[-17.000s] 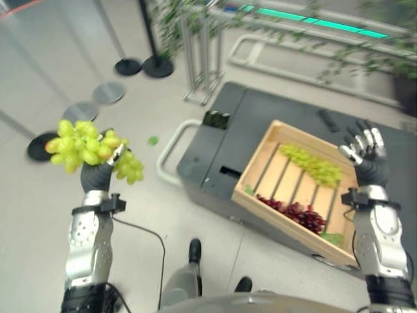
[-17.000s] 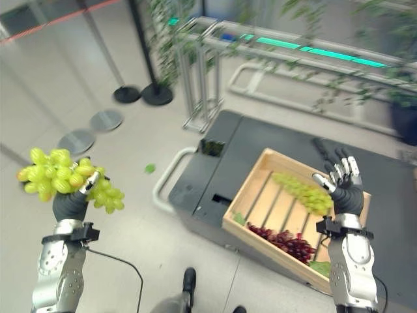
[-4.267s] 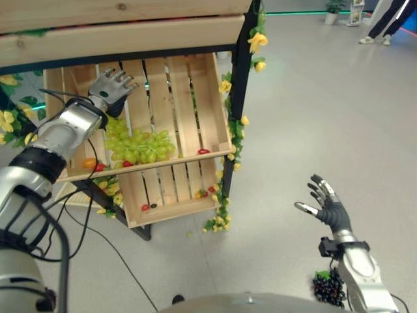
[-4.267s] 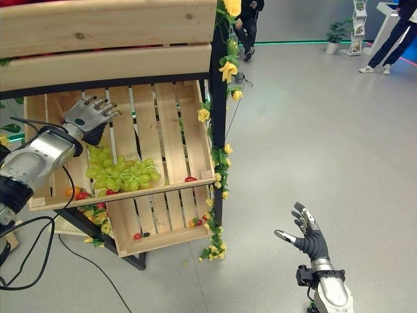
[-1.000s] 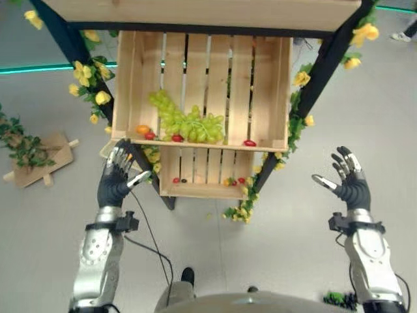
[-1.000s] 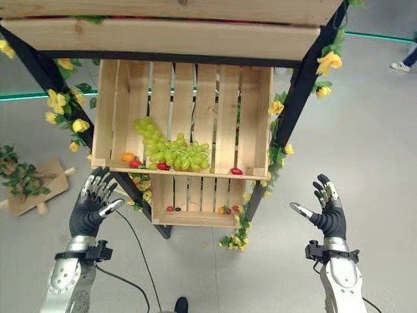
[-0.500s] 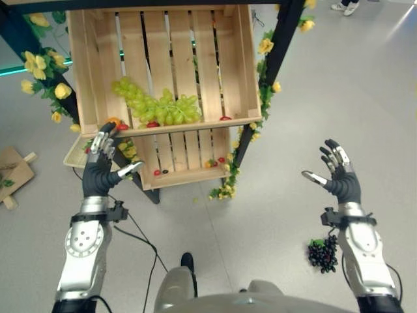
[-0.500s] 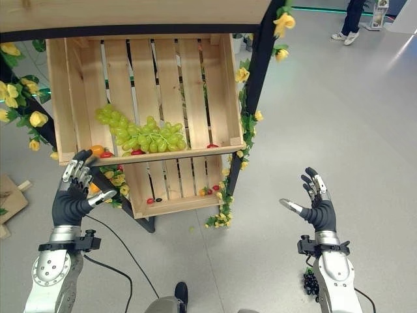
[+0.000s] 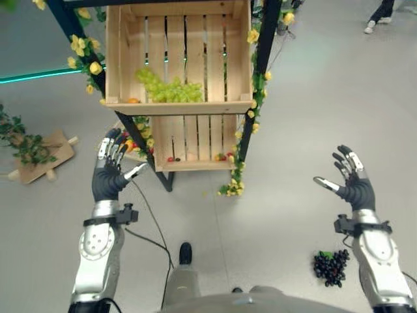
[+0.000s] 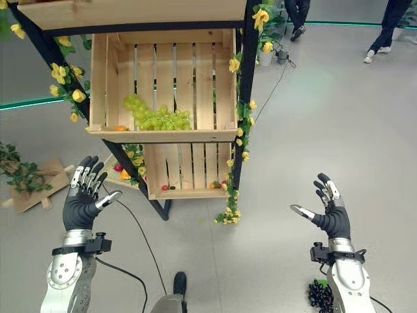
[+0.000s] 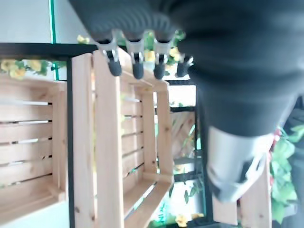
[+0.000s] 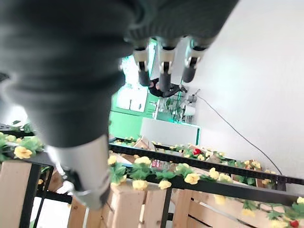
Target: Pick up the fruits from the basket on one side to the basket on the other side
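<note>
A bunch of green grapes (image 9: 168, 90) lies in the upper wooden crate (image 9: 113, 62) of a black stand, with a few small orange and red fruits beside it. Below it a second crate (image 9: 195, 140) holds small red fruits. A bunch of dark grapes (image 9: 332, 266) lies on the floor by my right forearm. My left hand (image 9: 106, 184) is raised in front of the stand's lower left, fingers spread and empty. My right hand (image 9: 357, 193) is raised to the right over bare floor, also spread and empty. The left wrist view shows straight fingers (image 11: 137, 66) facing the crate's side.
Yellow flowers and leaves (image 9: 85, 52) trail along the stand's black posts (image 9: 266, 45). A flat wooden piece with leafy twigs (image 9: 39, 160) lies on the floor at left. Fallen flowers (image 9: 231, 188) sit by the stand's foot. People's legs (image 10: 384, 26) show far back right.
The whole view has shifted, so the stand now looks farther and higher. Both hands stay raised and open with nothing in them.
</note>
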You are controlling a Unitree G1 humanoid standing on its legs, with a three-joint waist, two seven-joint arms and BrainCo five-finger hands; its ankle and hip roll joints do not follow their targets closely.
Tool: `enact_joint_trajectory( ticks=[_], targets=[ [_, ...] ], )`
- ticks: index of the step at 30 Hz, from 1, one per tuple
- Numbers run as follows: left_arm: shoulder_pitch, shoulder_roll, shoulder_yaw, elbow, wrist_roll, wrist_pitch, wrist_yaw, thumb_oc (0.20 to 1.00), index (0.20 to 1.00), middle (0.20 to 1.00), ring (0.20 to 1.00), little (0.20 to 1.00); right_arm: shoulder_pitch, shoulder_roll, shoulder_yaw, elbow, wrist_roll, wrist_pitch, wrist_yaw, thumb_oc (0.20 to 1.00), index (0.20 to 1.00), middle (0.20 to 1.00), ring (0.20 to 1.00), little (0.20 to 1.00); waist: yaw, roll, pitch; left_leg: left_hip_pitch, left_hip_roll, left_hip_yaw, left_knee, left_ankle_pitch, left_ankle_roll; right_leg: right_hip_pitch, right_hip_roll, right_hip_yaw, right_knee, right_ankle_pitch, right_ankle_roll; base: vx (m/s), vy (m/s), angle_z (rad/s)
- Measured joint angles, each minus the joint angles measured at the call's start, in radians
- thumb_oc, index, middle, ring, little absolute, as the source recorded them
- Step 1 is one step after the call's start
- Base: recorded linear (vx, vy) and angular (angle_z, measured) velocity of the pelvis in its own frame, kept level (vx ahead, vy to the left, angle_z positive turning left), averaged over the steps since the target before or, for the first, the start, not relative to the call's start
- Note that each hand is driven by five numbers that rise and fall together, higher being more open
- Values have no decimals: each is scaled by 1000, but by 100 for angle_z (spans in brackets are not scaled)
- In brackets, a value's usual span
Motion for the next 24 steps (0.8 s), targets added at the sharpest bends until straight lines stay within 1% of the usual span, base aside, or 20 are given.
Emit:
enact_joint_trajectory(
  ticks=[1, 2, 4, 5, 6, 8, 9, 11, 12, 13, 14, 15, 16, 18, 19, 20, 21, 22, 23, 24],
  targets=[
    [-11, 0, -2, 0, 0, 0, -2, 1000, 1000, 1000, 1000, 1000, 1, 5, -7, 0, 1, 0, 2, 1000, 1000, 1000, 1000, 1000, -13, -3, 0, 4, -11, 7, 38, -29, 14, 8, -8, -6, -10, 5, 3, -27, -35, 60],
    [-26, 2, -1, -7, 0, 0, -6, 1000, 1000, 1000, 1000, 1000, -1, 12, -10, -2, 4, 0, 4, 1000, 1000, 1000, 1000, 1000, -36, -11, -2, 22, -30, 9, 21, -29, 20, 5, -7, -1, -13, 9, 5, -9, -4, 49],
    [-33, 1, -2, -9, 0, 1, -5, 1000, 1000, 1000, 1000, 1000, -12, 35, -9, 3, 6, 2, 8, 1000, 1000, 1000, 1000, 1000, -46, -21, -1, 52, -29, -8, -18, -41, 30, 14, -4, 3, -17, 10, 6, 0, 55, 11],
    [-26, 5, -2, -8, 0, 2, -4, 1000, 1000, 1000, 1000, 1000, -22, 49, -7, 2, 6, 1, 7, 1000, 1000, 1000, 1000, 1000, -52, -18, -5, 92, -19, -24, -74, -51, 36, 33, -1, 4, -25, 11, 8, 1, 77, -6],
    [-26, 6, -7, -8, 1, 1, -3, 1000, 1000, 1000, 1000, 1000, -26, 45, -9, 3, 7, 0, 5, 1000, 1000, 1000, 1000, 1000, -57, 0, -21, 132, -11, -28, -152, -53, 32, 44, 11, 4, -48, 19, 16, 10, 62, -2],
    [-42, 7, -9, -9, 1, -1, -1, 1000, 1000, 1000, 1000, 1000, -27, 42, -11, 5, 7, 0, 3, 1000, 1000, 1000, 1000, 1000, -69, 15, -29, 153, -11, -37, -199, -54, 31, 39, 17, 3, -50, 22, 23, 8, 50, 7],
    [-59, 12, -18, -8, 1, -1, 7, 1000, 1000, 1000, 1000, 1000, -29, 42, -8, 6, 7, 0, -2, 1000, 1000, 1000, 1000, 1000, -90, 21, -33, 168, -11, -40, -238, -54, 31, 34, 17, 4, -53, 27, 32, 5, 28, 9],
    [-63, 18, -24, -8, 1, -1, 10, 1000, 1000, 1000, 1000, 1000, -31, 44, -3, 6, 7, 0, -2, 1000, 1000, 1000, 1000, 1000, -95, 17, -40, 175, -18, -23, -256, -47, 40, 36, 13, 20, -61, 32, 44, -6, 7, -13],
    [-64, 30, -30, -9, 1, 0, 13, 1000, 1000, 1000, 1000, 1000, -31, 42, -3, 4, 6, 0, 1, 1000, 1000, 1000, 1000, 1000, -108, 11, -44, 194, -19, 1, -269, -43, 45, 33, 10, 51, -81, 42, 55, -18, -6, -44],
    [-64, 49, -34, -9, 2, 0, 13, 1000, 1000, 1000, 1000, 1000, -36, 42, -2, 4, 6, 0, 1, 1000, 1000, 1000, 1000, 1000, -107, 9, -48, 201, -19, 15, -276, -43, 47, 30, 10, 70, -82, 42, 60, -22, -29, -78],
    [-66, 67, -38, -14, 2, 0, 13, 1000, 1000, 1000, 1000, 1000, -45, 43, -1, 2, 7, 0, 5, 1000, 1000, 1000, 1000, 1000, -123, 5, -51, 218, -16, 47, -284, -45, 49, 26, 12, 107, -83, 48, 64, -15, -59, -72],
    [-68, 70, -38, -18, 2, 0, 15, 1000, 1000, 1000, 1000, 1000, -45, 43, -1, 0, 7, 0, 6, 1000, 1000, 1000, 1000, 1000, -139, 4, -52, 227, -15, 60, -288, -45, 49, 22, 12, 123, -81, 50, 67, -25, -79, -112],
    [-74, 72, -44, -21, 2, -3, 14, 1000, 1000, 1000, 1000, 1000, -56, 40, -1, -2, 7, -1, 6, 1000, 1000, 1000, 1000, 1000, -152, 6, -59, 240, -9, 87, -295, -50, 48, -2, 17, 173, -64, 56, 67, 0, -108, -102],
    [-78, 75, -56, -22, 1, -9, 10, 1000, 1000, 1000, 1000, 1000, -73, 36, -2, -4, 8, -1, 7, 1000, 1000, 1000, 1000, 1000, -170, 4, -68, 253, 6, 115, -289, -62, 35, -51, 36, 244, -26, 59, 67, 13, -200, -146],
    [-81, 76, -60, -23, 1, -14, 10, 1000, 1000, 1000, 1000, 1000, -77, 37, -3, -3, 9, -1, 7, 1000, 1000, 1000, 1000, 1000, -160, 8, -70, 250, 8, 122, -274, -71, 34, -65, 32, 264, -13, 62, 68, 26, -311, -184],
    [-100, 83, -58, -20, 1, -16, 8, 1000, 1000, 1000, 1000, 1000, -82, 50, -4, 6, 16, -2, 8, 1000, 1000, 1000, 1000, 1000, -183, -16, -69, 209, 27, 145, -129, -120, -29, -113, 62, 278, 68, 44, 46, 58, -329, -163],
    [-108, 91, -50, -19, 1, -16, 8, 1000, 1000, 1000, 1000, 1000, -84, 69, -3, 8, 16, -2, 8, 1000, 1000, 1000, 1000, 1000, -182, -49, -67, 148, 40, 150, 32, -136, -52, -142, 82, 278, 122, 34, 28, 3, -251, -167],
    [-109, 99, -43, -13, 1, -18, 9, 1000, 1000, 1000, 1000, 1000, -77, 75, -3, 3, 17, -3, 8, 1000, 1000, 1000, 1000, 1000, -172, -71, -71, 80, 54, 146, 171, -123, -41, -141, 94, 291, 127, 39, -46, 25, -200, -113],
    [-130, 65, -72, 6, 1, -14, 9, 1000, 1000, 1000, 1000, 1000, -42, 65, -30, -3, 30, -11, 3, 1000, 1000, 1000, 1000, 1000, -201, -69, -77, 45, 68, 131, 293, -85, -13, -102, 102, 304, 101, 48, -37, 8, -115, -117],
    [-121, 60, -100, -30, 1, -30, 10, 1000, 1000, 1000, 1000, 1000, -50, 61, -48, -3, 37, -18, -8, 1000, 1000, 1000, 1000, 1000, -216, -54, -77, 17, 42, 87, 414, -93, 10, -91, 127, 389, 82, 74, -42, 75, -102, -133]
  ],
)
